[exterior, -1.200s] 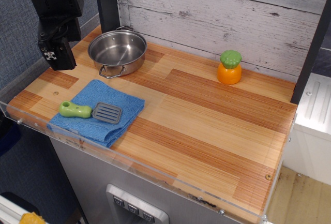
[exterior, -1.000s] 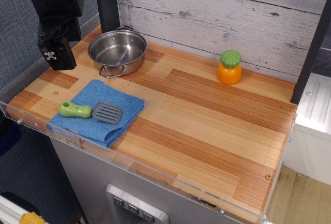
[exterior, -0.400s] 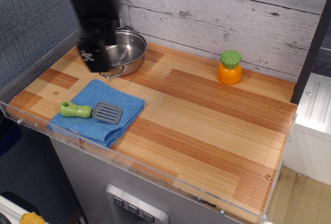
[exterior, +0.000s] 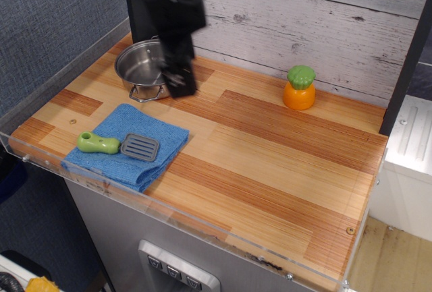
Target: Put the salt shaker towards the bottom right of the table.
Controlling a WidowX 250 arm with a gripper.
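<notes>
Whitewashed plank wall behind table; salt shaker upright at far right by wall; gripper blurred above pot, well apart, jaws unreadable; best to cross over, open wide, descend squarely around orange body.

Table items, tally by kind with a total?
Salt shaker: 1
Pot: 1
Spatula: 1
Blue cloth: 1
Total: 4 on the table
</notes>
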